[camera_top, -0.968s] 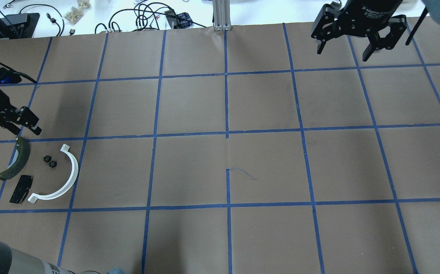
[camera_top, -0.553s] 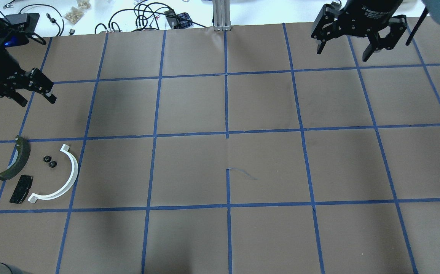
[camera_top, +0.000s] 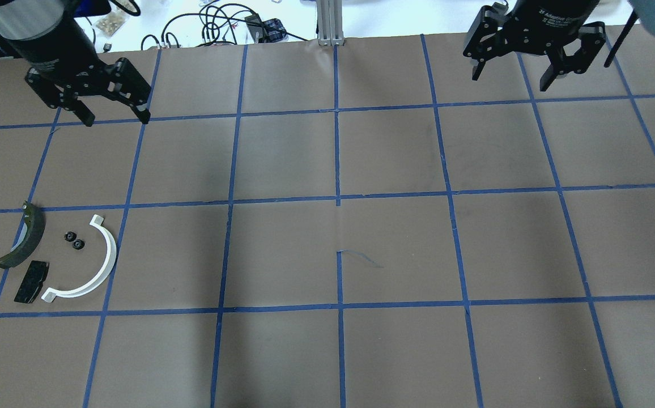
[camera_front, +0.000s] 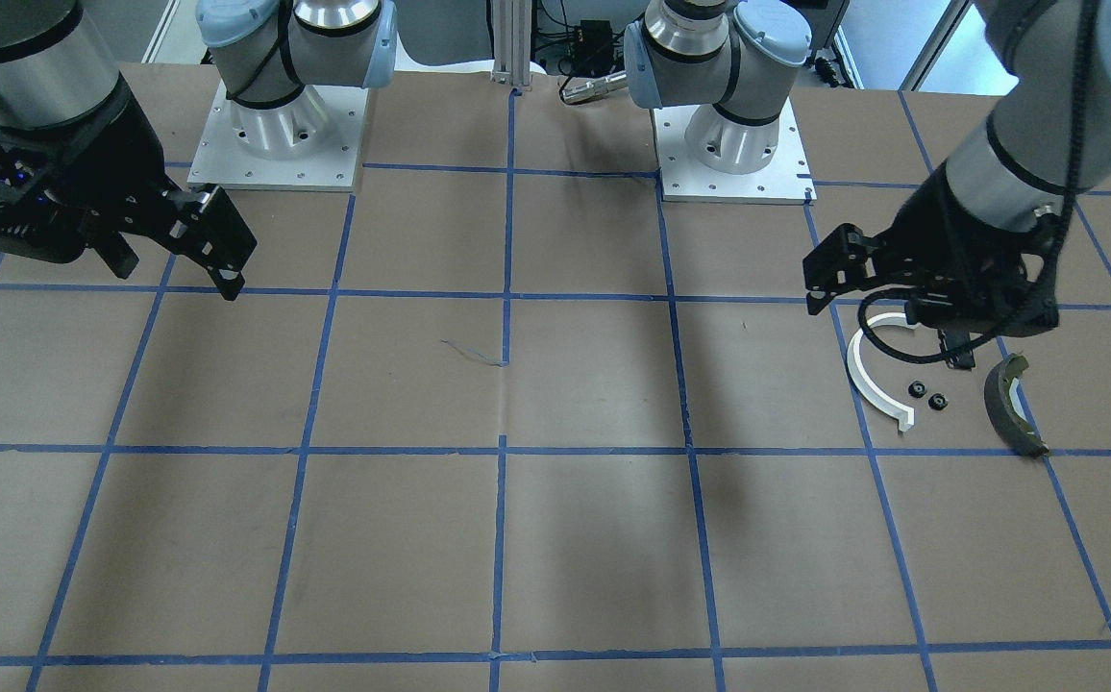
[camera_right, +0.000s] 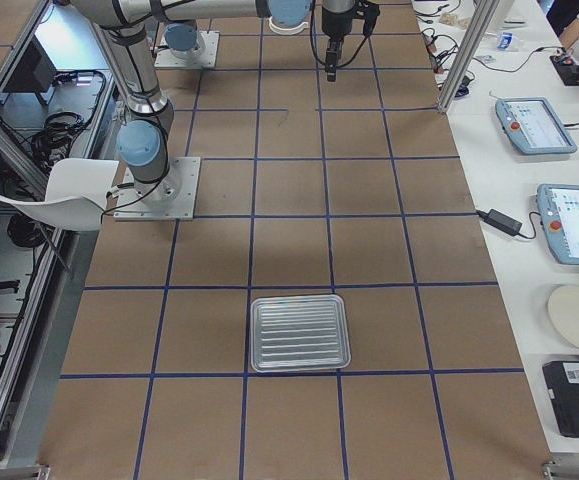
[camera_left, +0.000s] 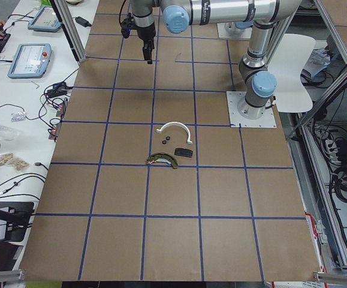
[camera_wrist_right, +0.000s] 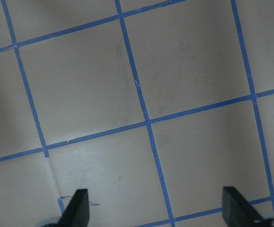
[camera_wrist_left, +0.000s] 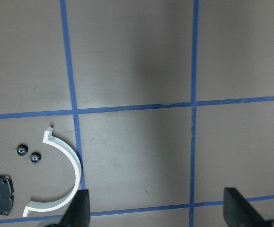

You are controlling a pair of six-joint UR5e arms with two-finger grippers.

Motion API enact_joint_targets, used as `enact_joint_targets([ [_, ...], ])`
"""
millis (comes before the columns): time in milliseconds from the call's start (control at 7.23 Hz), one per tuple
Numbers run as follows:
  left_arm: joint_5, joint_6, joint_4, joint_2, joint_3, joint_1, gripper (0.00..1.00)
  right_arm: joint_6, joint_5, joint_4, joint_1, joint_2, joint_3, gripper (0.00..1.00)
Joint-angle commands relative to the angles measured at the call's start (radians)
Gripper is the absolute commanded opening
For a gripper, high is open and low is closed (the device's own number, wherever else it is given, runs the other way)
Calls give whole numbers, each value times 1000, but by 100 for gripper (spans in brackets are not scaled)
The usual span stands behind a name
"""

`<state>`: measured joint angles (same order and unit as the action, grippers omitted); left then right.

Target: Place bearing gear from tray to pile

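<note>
Hovering wide open, empty: left gripper [camera_top: 115,119], right gripper [camera_top: 510,82]. Two bearing gears [camera_top: 78,244] in pile beside white half-ring [camera_top: 112,252], table's left edge, nearer left gripper; tray [camera_right: 299,335] looks empty.

You'll see the white half-ring [camera_left: 173,123] with two small black gears [camera_left: 164,142] just inside its arch. At their 6 o'clock lies the olive curved piece [camera_left: 163,159], the black pad [camera_left: 185,153] at its 2 o'clock; the left gripper [camera_left: 147,54] hangs toward 12.

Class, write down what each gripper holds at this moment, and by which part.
Nothing is held. The left gripper and right gripper both hang open and empty; the two small black gears lie loose, touched by neither.
</note>
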<state>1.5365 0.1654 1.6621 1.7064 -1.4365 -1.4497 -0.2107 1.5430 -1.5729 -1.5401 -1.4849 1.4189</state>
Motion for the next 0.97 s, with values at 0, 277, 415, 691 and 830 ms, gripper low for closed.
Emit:
enact_joint_targets([
  [0, 5, -171, -5, -19, -42, -110, 100, 1, 0, 1, 0, 0, 0, 100],
  [277, 19, -178, -2, -33, -51, -126, 100, 1, 0, -1, 0, 0, 0, 100],
  [415, 60, -167, -5, -42, -52, -124, 100, 1, 0, -1, 0, 0, 0, 100],
  [691, 62, -149, -4, -56, -50, -104, 100, -1, 0, -1, 0, 0, 0, 100],
  [830, 60, -145, -4, -57, -55, -103, 100, 1, 0, -1, 0, 0, 0, 100],
])
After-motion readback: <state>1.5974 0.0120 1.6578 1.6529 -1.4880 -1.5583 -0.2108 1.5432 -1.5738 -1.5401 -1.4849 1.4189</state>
